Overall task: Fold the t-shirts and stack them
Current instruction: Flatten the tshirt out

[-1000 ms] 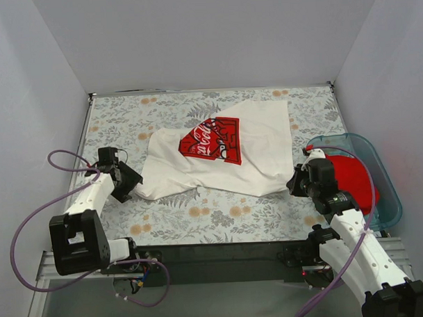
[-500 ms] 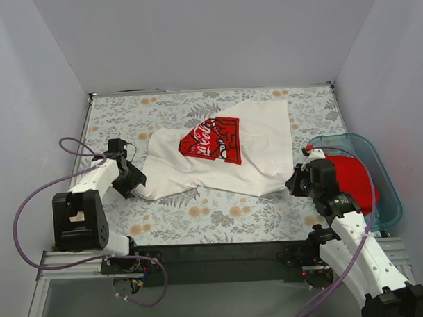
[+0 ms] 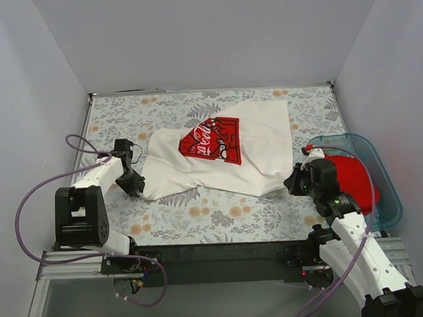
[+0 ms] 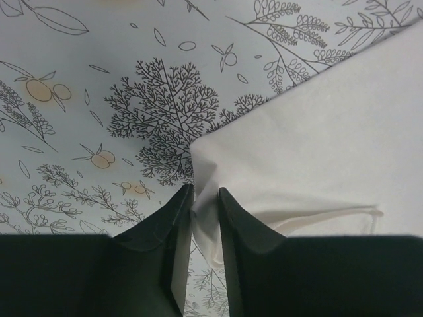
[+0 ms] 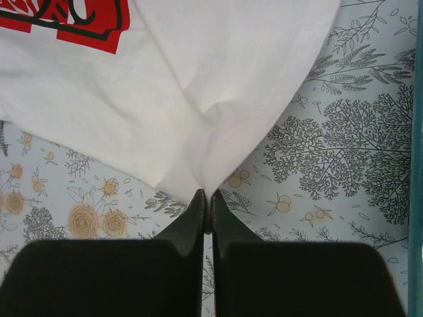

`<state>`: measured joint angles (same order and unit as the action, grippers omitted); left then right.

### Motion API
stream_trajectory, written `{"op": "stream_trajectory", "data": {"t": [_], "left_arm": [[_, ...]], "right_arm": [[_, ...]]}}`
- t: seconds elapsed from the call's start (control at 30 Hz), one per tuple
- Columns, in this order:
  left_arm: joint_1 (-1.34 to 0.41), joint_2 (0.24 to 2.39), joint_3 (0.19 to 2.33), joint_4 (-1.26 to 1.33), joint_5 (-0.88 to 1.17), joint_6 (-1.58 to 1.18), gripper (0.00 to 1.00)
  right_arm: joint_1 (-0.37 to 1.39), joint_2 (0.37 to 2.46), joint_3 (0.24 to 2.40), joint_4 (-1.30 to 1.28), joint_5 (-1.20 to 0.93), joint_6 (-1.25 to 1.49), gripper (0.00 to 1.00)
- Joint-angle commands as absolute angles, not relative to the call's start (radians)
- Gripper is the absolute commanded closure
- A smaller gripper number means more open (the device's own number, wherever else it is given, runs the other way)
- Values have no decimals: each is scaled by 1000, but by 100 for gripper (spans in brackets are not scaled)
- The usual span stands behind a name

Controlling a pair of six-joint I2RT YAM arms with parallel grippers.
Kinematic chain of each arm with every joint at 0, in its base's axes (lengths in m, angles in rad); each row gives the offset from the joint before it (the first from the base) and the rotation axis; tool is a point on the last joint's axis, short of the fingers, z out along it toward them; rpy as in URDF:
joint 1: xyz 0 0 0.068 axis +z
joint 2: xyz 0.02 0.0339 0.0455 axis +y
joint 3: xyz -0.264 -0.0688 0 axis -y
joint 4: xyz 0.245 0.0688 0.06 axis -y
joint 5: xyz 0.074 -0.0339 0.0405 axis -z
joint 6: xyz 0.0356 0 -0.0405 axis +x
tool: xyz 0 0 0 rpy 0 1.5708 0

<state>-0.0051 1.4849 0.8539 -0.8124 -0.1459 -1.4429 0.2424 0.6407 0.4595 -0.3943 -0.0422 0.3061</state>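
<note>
White cloth t-shirt with a red print (image 3: 260,150): spread loosely and creased across the middle of the floral-patterned table cover (image 3: 199,214), print side up, between the two arms
Left gripper (image 3: 137,187): low at the shirt's near-left corner; in the wrist view its dark fingers (image 4: 165,224) stand close together with a fold of the white corner pinched between them
Right gripper (image 3: 293,185): at the shirt's near-right corner, fingers (image 5: 188,224) pressed together on the very tip of the white cloth
Plain red cloth t-shirt (image 3: 358,178): bunched inside the translucent blue plastic tub (image 3: 346,141) at the table's right edge, just beside the right arm, apart from the white shirt
</note>
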Motion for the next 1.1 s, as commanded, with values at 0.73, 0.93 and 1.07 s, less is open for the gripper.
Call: {"op": "stream_trajectory", "data": {"t": [0.73, 0.93, 1.07], "left_arm": [[40, 1460, 1290, -876, -325, -1393, 100], [51, 1433, 1755, -949, -408, -1368, 100], [51, 1295, 1836, -913, -451, -1356, 100]], "right_arm": [[241, 819, 705, -417, 149, 302, 99], [241, 896, 1090, -489, 224, 200, 99], [241, 881, 1314, -548, 194, 141, 99]]}}
